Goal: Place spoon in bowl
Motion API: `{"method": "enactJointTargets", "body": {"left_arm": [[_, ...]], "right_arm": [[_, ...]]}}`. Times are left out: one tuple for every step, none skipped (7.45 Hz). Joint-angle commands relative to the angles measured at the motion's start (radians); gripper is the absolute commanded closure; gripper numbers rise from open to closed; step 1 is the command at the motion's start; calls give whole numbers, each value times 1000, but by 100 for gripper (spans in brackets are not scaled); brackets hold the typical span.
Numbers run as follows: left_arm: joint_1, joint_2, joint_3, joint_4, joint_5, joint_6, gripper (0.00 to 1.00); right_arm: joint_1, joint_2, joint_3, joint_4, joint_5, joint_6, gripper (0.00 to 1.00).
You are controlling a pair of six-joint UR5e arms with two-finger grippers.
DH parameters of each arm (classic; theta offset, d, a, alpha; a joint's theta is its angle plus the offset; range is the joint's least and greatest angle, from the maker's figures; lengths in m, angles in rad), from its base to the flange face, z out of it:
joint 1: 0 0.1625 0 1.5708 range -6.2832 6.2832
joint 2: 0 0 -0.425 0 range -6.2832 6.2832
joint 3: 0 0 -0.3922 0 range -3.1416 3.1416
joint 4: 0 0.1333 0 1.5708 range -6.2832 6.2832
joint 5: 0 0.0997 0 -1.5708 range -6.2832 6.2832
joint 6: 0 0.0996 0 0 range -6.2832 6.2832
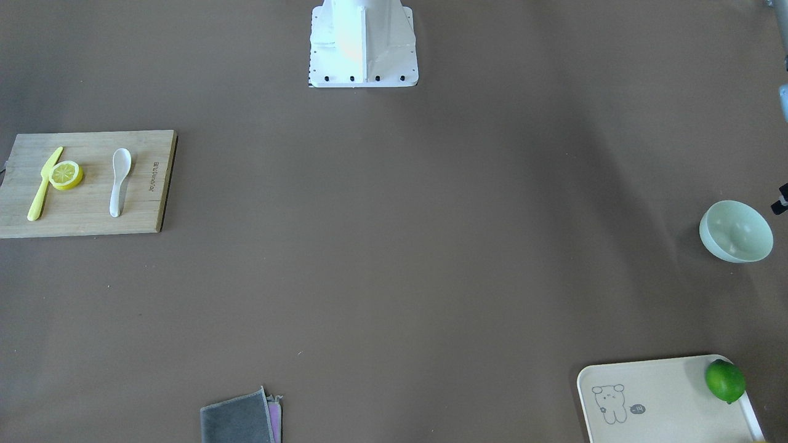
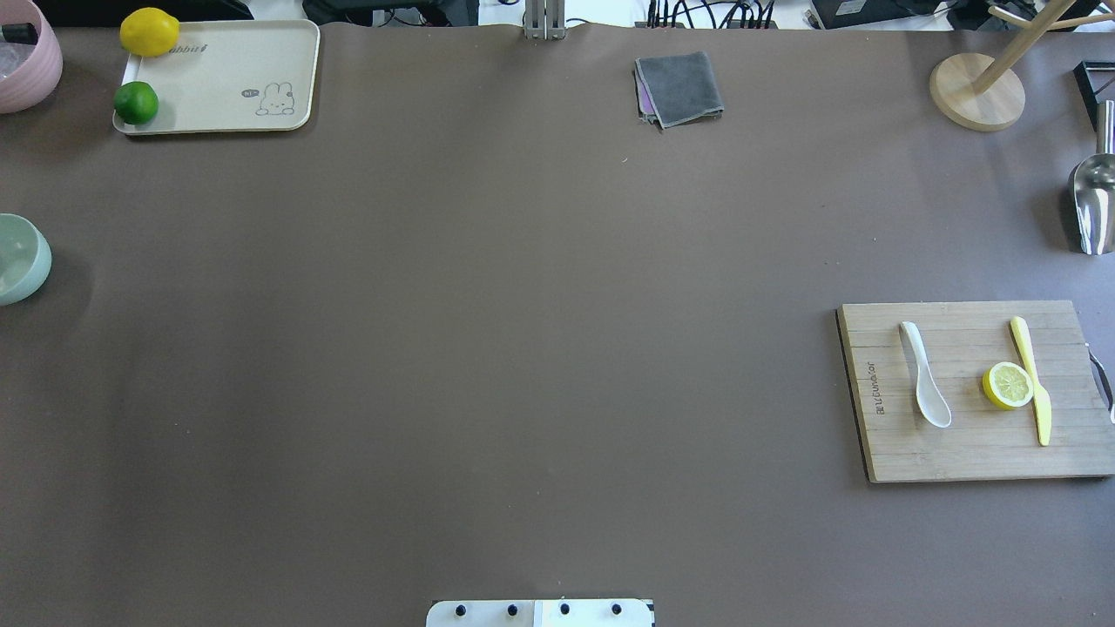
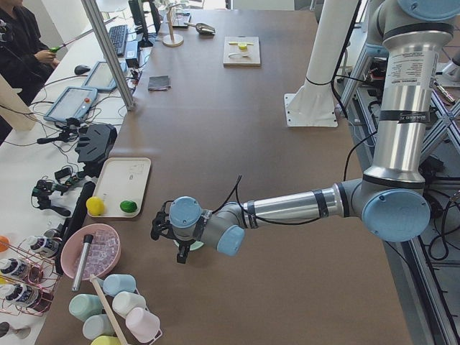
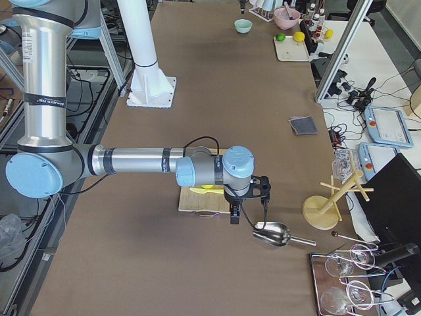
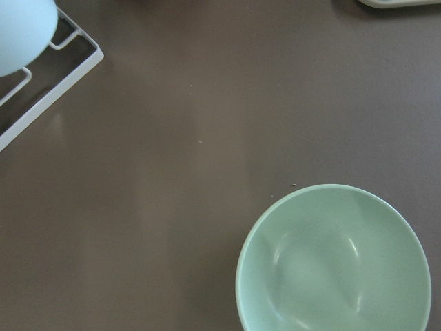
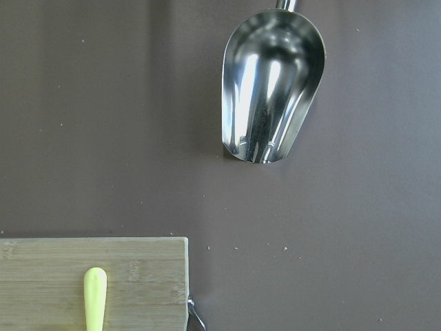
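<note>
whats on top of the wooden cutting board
On the cutting board lie the spoon, a lemon slice and a yellow knife right beside the slice. Whatever is under the board is hidden.

Overhead and front-facing cameras face each other, sharing the cutting board (image 1: 80, 215).

You are looking at the silver-and-blue left arm (image 3: 287, 207) standing its upper tube upright and stretching its forearm out level from a low elbow. Its wrist is turning downward, and the black left tool (image 3: 181, 256) is hanging beneath it, pointing down. The silver-and-blue right arm (image 4: 138, 160) is holding much the same pose, with an upright tube, a level forearm and the black right tool (image 4: 233, 216) pointing down. You are seeing both tools only from the side, but both are gaping wide.
</note>
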Motion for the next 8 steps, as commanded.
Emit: {"method": "enactJointTargets", "body": {"left_arm": [[47, -28, 50, 1, 0, 0, 2], [51, -28, 63, 1, 0, 0, 2], [61, -30, 76, 1, 0, 0, 2], [67, -28, 77, 1, 0, 0, 2], [70, -28, 77, 1, 0, 0, 2], [70, -28, 90, 1, 0, 1, 2], [71, -28, 94, 1, 0, 1, 2], [80, -28, 97, 3, 0, 1, 2]], "right_arm": [[-4, 5, 2, 2, 4, 1, 0], [-9, 6, 3, 2, 25, 1, 0], [-9, 20, 3, 2, 50, 1, 0], [-20, 58, 2, -1, 46, 2, 0], [-32, 72, 0, 0, 46, 5, 0], [-41, 105, 3, -11, 56, 8, 0], [-66, 110, -1, -2, 73, 16, 0], [-83, 118, 1, -2, 97, 37, 0]]}}
